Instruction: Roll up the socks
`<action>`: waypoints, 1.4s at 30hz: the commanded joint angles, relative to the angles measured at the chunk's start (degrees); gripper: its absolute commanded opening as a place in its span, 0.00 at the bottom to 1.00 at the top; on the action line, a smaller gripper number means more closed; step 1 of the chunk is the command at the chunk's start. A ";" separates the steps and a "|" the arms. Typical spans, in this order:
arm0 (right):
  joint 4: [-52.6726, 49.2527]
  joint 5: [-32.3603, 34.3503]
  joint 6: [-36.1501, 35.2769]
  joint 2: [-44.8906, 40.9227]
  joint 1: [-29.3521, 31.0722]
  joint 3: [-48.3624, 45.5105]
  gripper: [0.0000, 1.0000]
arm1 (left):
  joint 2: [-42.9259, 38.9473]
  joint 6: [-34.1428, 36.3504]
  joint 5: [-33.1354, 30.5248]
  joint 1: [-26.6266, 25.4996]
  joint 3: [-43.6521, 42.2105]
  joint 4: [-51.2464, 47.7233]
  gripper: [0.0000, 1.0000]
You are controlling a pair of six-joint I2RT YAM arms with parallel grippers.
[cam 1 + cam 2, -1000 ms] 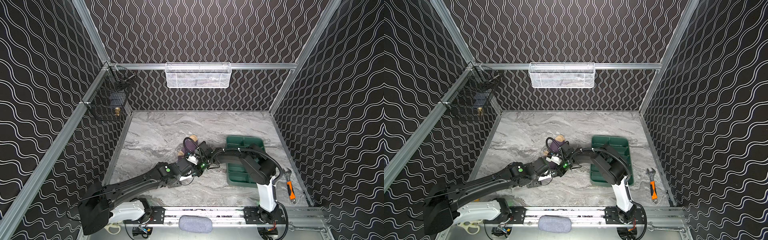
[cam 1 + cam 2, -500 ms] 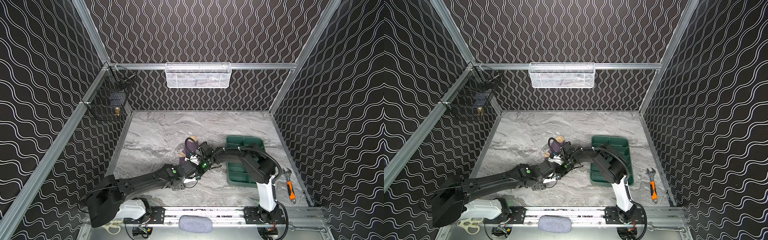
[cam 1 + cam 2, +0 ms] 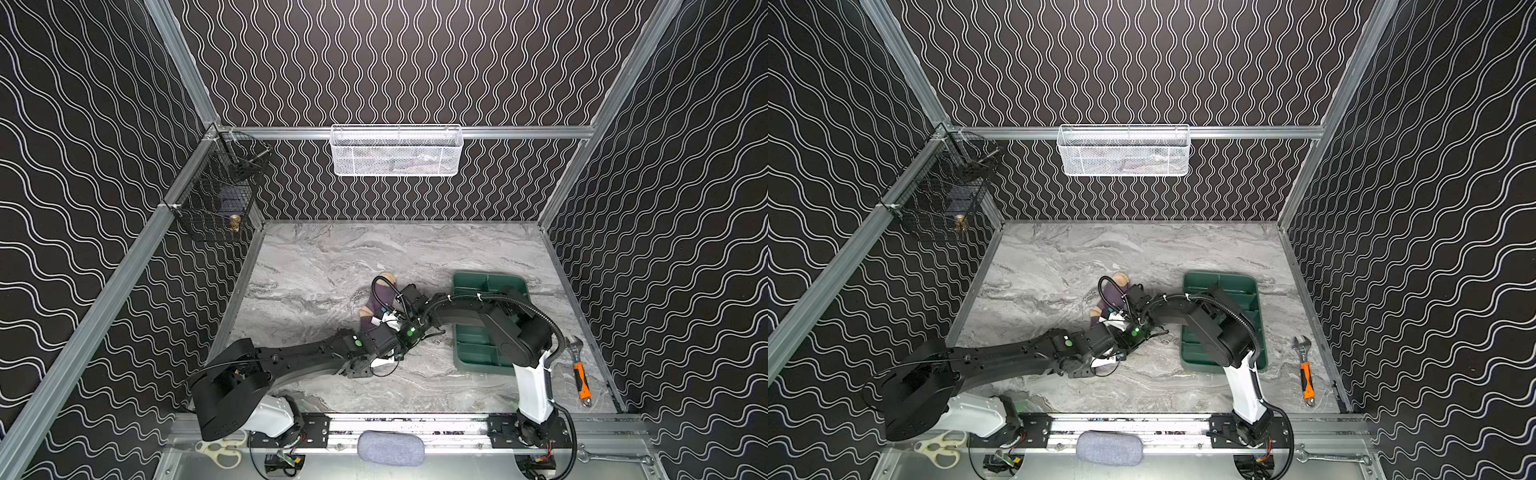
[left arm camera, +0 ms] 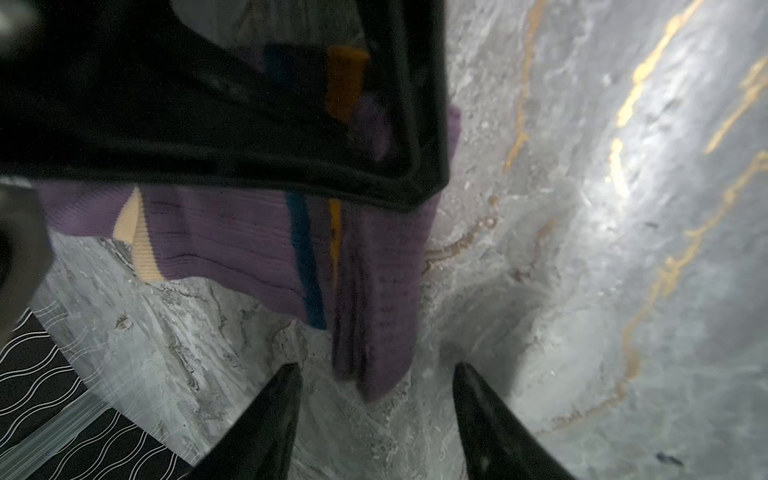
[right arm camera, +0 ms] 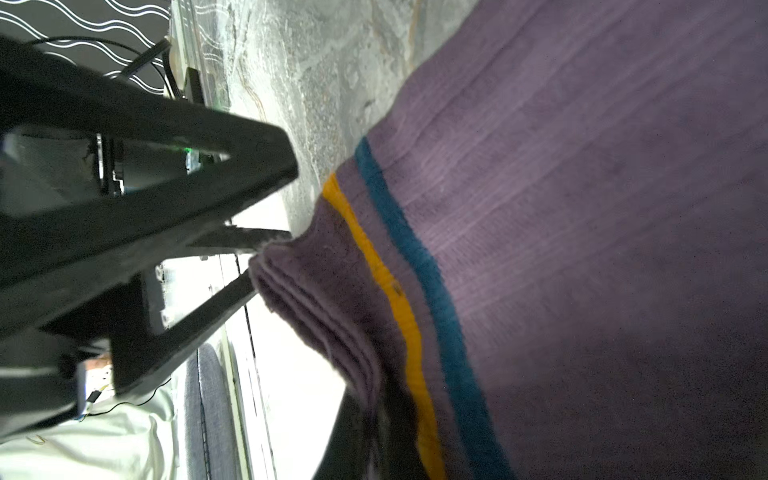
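Only the purple sock (image 3: 380, 299) shows in any view; a second one I cannot find. It lies flat on the marble table (image 3: 332, 257) close beside the green tray (image 3: 490, 275) without touching it. Its long axis runs roughly parallel to the tray's long side, with the tan toe at the far end and the striped cuff at the near end. The right gripper (image 5: 374, 444) is clenched, and the doubled-over cuff cloth appears to run in between its fingers, so I judge it to be pinching the sock there. The left gripper (image 4: 376, 370) is released. It faces the cuff end across the sock's length, a finger on either side of the cuff's loose corner but not yet gripping it. Being at that free corner, the left arm is probably the one to close there, and the roll would then travel away from it, toward the toe.
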 commanded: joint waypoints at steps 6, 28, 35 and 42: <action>-13.99 16.43 1.43 1.91 0.56 -1.63 0.00 | -2.33 -3.47 -0.14 -0.12 2.13 3.79 0.65; -15.35 12.07 2.52 4.63 -1.54 0.48 0.00 | -7.68 -1.26 -11.06 -18.88 -0.99 4.25 0.67; -16.26 11.85 1.36 4.48 -1.55 0.12 0.00 | -4.52 -1.06 -10.97 -16.95 -5.59 11.28 0.62; -15.93 11.15 1.00 4.90 -1.61 -0.34 0.00 | -1.26 -1.77 -9.38 -14.10 -5.92 13.07 0.67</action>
